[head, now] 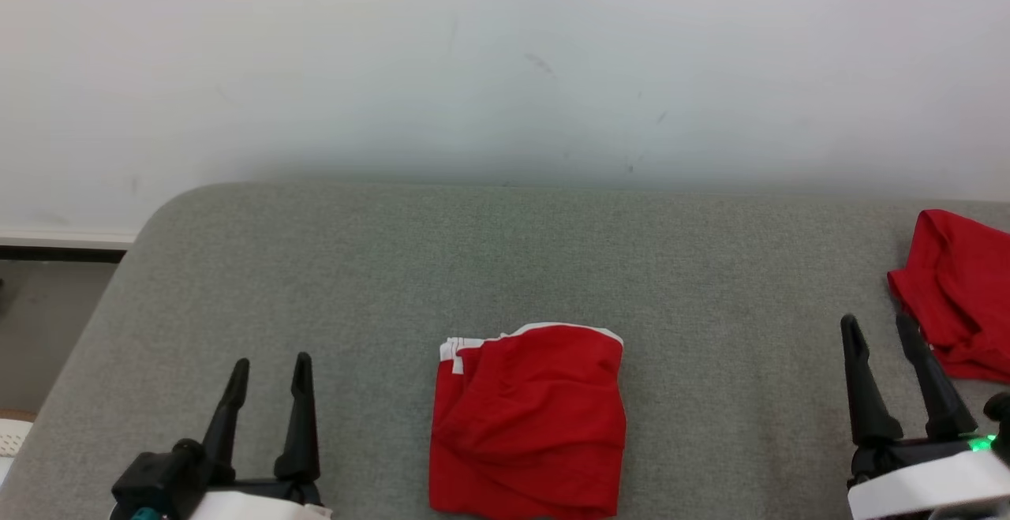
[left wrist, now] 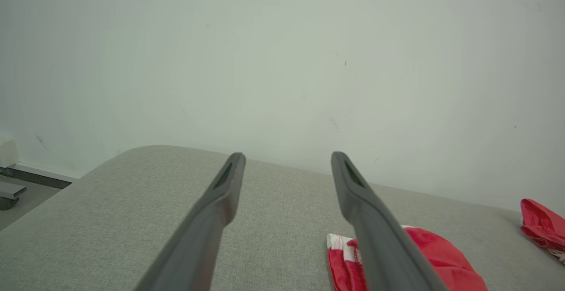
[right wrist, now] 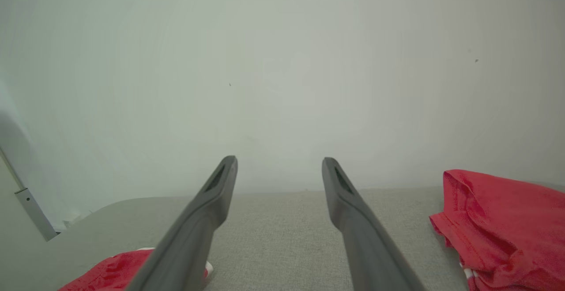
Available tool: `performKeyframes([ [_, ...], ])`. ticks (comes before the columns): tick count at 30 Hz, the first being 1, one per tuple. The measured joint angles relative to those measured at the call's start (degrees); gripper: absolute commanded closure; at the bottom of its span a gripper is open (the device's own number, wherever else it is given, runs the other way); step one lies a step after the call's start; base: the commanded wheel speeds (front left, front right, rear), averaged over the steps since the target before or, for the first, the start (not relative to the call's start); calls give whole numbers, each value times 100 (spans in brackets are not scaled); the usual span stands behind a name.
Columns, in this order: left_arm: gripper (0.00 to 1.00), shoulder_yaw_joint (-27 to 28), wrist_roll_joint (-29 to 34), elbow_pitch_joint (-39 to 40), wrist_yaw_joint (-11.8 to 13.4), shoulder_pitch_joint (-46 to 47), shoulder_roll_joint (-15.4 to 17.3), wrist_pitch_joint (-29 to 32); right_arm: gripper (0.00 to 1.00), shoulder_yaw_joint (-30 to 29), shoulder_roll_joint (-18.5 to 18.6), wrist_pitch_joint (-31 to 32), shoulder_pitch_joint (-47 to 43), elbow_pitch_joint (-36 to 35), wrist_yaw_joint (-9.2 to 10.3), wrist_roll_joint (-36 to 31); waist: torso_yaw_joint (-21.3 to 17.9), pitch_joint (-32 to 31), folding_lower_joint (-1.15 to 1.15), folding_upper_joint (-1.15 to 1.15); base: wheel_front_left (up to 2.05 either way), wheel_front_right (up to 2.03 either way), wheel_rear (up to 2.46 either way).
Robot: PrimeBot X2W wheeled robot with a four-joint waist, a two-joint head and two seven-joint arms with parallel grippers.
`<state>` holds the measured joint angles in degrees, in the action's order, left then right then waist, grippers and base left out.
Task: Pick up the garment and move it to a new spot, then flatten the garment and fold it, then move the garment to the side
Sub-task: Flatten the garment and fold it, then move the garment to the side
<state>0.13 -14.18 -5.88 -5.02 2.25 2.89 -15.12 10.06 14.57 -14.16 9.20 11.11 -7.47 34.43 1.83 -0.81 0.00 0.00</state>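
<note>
- Lying folded at the near centre of the grey bench (head: 316, 283): red garment (head: 529, 421), white trim along its far edge, cloth a bit wrinkled.
- Left fingers (head: 298, 417) spread, holding nothing, near left, well apart from the garment.
- Right fingers (head: 864, 386) spread, holding nothing, near right, just beside a second red cloth (head: 959, 291).
- Second red cloth bunched at the bench's right edge, well apart from the garment.
- White wall (head: 505, 54) behind the far edge.

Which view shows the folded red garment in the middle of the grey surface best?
The head view: the folded garment lies almost whole there, white trim along its far edge. The left wrist view catches part of it; the right wrist view, just a corner.
</note>
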Motion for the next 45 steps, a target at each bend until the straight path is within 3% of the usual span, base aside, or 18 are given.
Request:
performKeyframes([
  [7, 0, 24, 51, 9, -30, -15, -3, 0, 0, -356, -598, 100, -480, -4, 0, -820, 51, 23, 0, 0, 0, 0, 0],
  [17, 0, -140, -3, -76, -56, -12, -8, 0, 0, -337, -928, 486, -421, 208, 0, -1323, 386, 14, 0, 0, 0, 0, 0],
  [26, 0, -299, -100, -137, -22, 1, -8, 0, 0, 381, -970, 1352, 179, 1018, 0, -931, 811, 10, 0, 0, 0, 0, 0],
  [39, 0, -299, -87, -207, -49, 7, -8, 0, 0, 29, -1146, 2335, 691, 2538, 0, -108, 1366, -4, 0, 0, 0, 0, 0],
  [45, 0, -305, -70, -216, -59, 13, -8, 0, 0, 170, -1165, 2759, 894, 2985, 0, 541, 1523, 60, 0, 0, 0, 0, 0],
])
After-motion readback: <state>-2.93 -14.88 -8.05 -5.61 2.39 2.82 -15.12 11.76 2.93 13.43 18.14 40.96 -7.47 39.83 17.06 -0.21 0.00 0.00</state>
